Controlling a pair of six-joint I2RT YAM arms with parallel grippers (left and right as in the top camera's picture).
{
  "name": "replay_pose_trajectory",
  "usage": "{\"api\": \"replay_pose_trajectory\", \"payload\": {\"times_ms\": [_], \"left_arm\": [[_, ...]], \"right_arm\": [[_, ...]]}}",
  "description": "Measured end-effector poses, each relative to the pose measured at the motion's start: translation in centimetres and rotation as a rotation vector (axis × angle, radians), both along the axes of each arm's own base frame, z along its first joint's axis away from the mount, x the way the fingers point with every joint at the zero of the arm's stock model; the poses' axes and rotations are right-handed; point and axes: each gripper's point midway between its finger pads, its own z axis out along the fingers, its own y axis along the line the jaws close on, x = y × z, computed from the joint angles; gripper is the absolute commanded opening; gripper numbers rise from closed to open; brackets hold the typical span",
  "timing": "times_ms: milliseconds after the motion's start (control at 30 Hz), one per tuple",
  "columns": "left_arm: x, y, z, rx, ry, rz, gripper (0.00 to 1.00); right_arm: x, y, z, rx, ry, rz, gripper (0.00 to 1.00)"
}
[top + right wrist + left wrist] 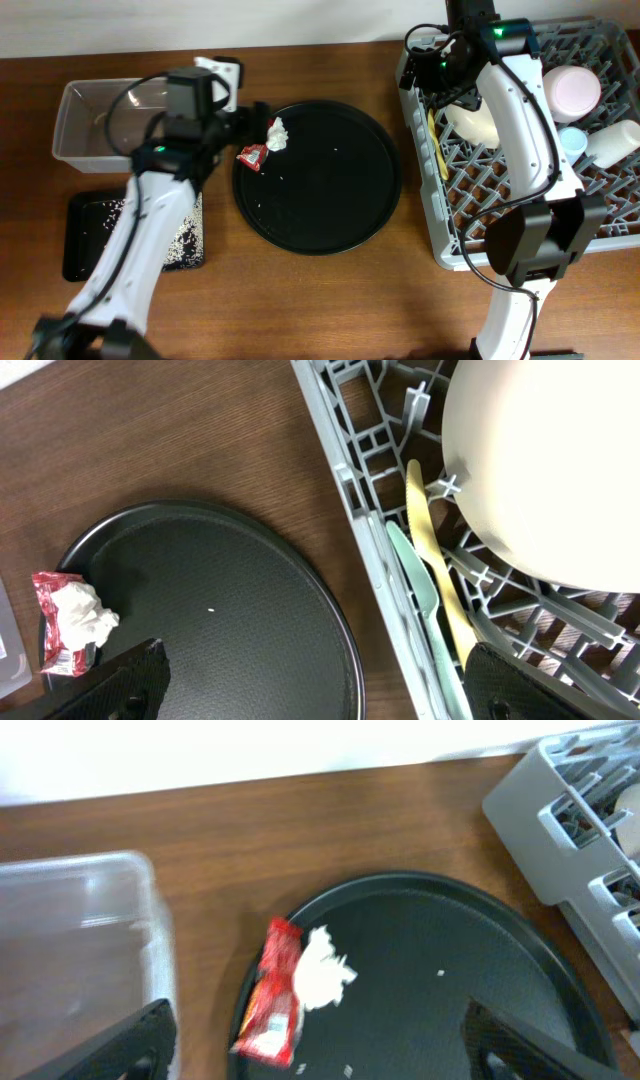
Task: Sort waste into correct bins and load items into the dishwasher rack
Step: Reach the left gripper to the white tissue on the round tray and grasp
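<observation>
Where wrapper, tissue hug round tray rim, left fingers spread.

Bright even light, soft shadows, left wrist view blurry with clear tub smeared, wall blown out, other views sharp.

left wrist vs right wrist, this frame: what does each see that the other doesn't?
Left wrist only: the clear tub partly in view on its left; the right wrist has at most a sliver at its frame edge. Right wrist only: the yellow utensil and pale blue utensil in the grey rack. Both: the round black tray with red wrapper and white tissue at its rim, plus part of that rack and of the cream bowl.
</observation>
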Motion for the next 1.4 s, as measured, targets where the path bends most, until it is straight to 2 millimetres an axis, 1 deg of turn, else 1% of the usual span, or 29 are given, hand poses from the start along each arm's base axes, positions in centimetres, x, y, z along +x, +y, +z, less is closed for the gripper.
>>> {"api": "replay_pose_trajectory", "payload": {"times_ms": [33, 67, 100, 133, 200, 267, 333, 400, 500, 567, 667, 767, 833, 867, 900, 967, 1000, 1033, 1100, 1133, 1200, 1300, 1400], "left_arm": [[0.4, -0.6, -1.0, 0.006, 0.016, -0.012, 0.92], [0.8, -1.2, -2.4, 0.012, 0.047, -0.026, 0.91], [1.0, -1.5, -3.4, 0.014, 0.068, -0.034, 0.9], [1.3, -1.9, -5.0, 0.021, 0.109, -0.05, 0.89], [1.9, -2.6, -7.0, 0.04, 0.166, -0.079, 0.89], [2.3, -3.1, -8.0, 0.055, 0.197, -0.102, 0.89], [2.7, -3.6, -8.8, 0.07, 0.214, -0.12, 0.8], [2.8, -4.3, -10.3, 0.086, 0.238, -0.142, 0.7], [2.7, -4.8, -13.1, 0.105, 0.286, -0.163, 0.67], [2.9, -4.9, -14.6, 0.112, 0.306, -0.164, 0.66], [3.1, -5.0, -15.3, 0.113, 0.31, -0.163, 0.66], [3.2, -5.0, -15.3, 0.113, 0.305, -0.163, 0.66], [3.2, -5.0, -15.6, 0.114, 0.313, -0.163, 0.66], [3.2, -5.0, -15.9, 0.115, 0.318, -0.163, 0.63], [3.2, -5.0, -16.5, 0.117, 0.329, -0.163, 0.56], [2.9, -4.9, -18.2, 0.125, 0.364, -0.165, 0.46], [2.8, -4.9, -18.5, 0.126, 0.372, -0.164, 0.41], [2.8, -4.8, -18.9, 0.132, 0.378, -0.164, 0.33], [2.8, -4.8, -19.0, 0.139, 0.377, -0.166, 0.16], [2.9, -4.8, -18.9, 0.134, 0.377, -0.162, 0.13], [2.7, -4.7, -18.9, 0.14, 0.391, -0.165, 0.09], [2.1, -4.5, -17.9, 0.15, 0.44, -0.167, 0.06], [3.0, -4.8, -15.4, 0.146, 0.42, -0.166, 0.03]], "right_arm": [[0.0, 0.0, 0.0, 0.0, -0.001, 0.0, 0.98], [0.0, 0.0, 0.0, 0.0, 0.0, 0.0, 0.98], [0.0, 0.0, 0.0, 0.001, -0.001, 0.0, 0.98], [0.0, 0.0, 0.0, 0.0, 0.0, 0.0, 0.98], [0.0, 0.0, 0.0, 0.001, -0.001, -0.001, 0.98], [0.0, 0.0, 0.0, 0.001, -0.001, -0.001, 0.98], [0.0, 0.0, 0.0, 0.001, -0.001, -0.001, 0.98], [0.0, 0.0, 0.0, 0.001, -0.001, -0.001, 0.98], [0.0, 0.0, 0.0, 0.001, -0.001, -0.002, 0.98], [0.0, 0.0, 0.0, 0.002, -0.001, -0.003, 0.98], [0.0, 0.0, 0.0, 0.002, -0.001, -0.003, 0.98], [0.0, 0.0, 0.0, 0.002, -0.001, -0.003, 0.98], [0.0, 0.0, 0.0, 0.002, -0.001, -0.003, 0.98], [0.0, 0.0, 0.0, 0.002, -0.001, -0.003, 0.98], [0.0, 0.0, 0.0, 0.002, -0.001, -0.003, 0.98], [0.0, 0.0, 0.0, 0.002, -0.001, -0.003, 0.98], [0.0, 0.0, 0.0, 0.002, -0.001, -0.003, 0.98], [0.0, 0.0, 0.0, 0.002, -0.001, -0.003, 0.98], [0.0, 0.0, 0.0, 0.002, -0.001, -0.003, 0.98], [0.0, 0.0, 0.0, 0.002, -0.001, -0.003, 0.98], [0.0, 0.0, 0.0, 0.002, -0.001, -0.003, 0.98], [0.0, 0.0, 0.0, 0.002, -0.001, -0.003, 0.98], [0.0, 0.0, 0.0, 0.002, -0.001, -0.003, 0.98]]}}
